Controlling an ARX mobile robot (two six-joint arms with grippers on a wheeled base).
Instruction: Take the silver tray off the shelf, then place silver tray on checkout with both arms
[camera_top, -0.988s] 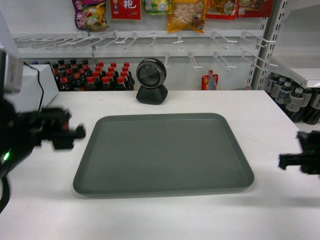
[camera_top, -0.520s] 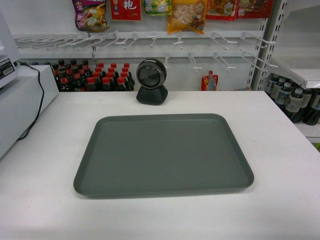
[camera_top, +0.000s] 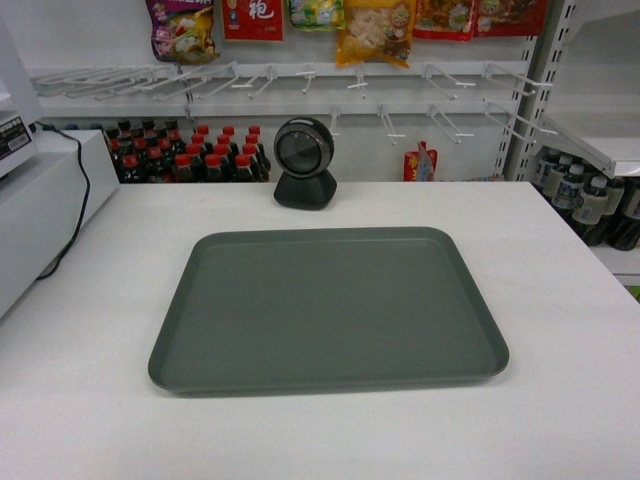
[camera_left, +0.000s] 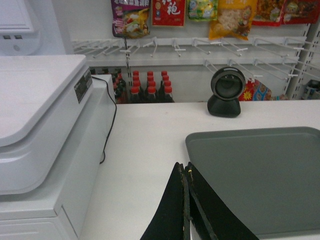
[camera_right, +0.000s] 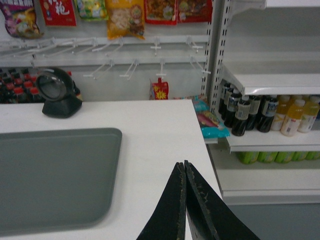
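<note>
Grey-green, stiff-looking tray (camera_top: 328, 308) lies flat on the checkout (camera_top: 560, 270) in front of the scanner (camera_top: 305, 163), probably light and slippery, best gripped by its short-side rims; left gripper (camera_left: 186, 170) and right gripper (camera_right: 184, 167) both closed, empty.

A black dome-shaped scanner (camera_top: 304, 163) is standing upright at the far side of the counter. Behind it, rows of dark red-capped bottles (camera_top: 185, 158) are sitting low against the back wall. Snack bags (camera_top: 376, 28) are hanging from white wire hooks (camera_top: 300, 78) above. A white cash register (camera_left: 40, 120) is occupying the left, its black cable (camera_left: 109, 120) trailing down. Drink bottles (camera_right: 265, 116) are lining the right-hand rack.
</note>
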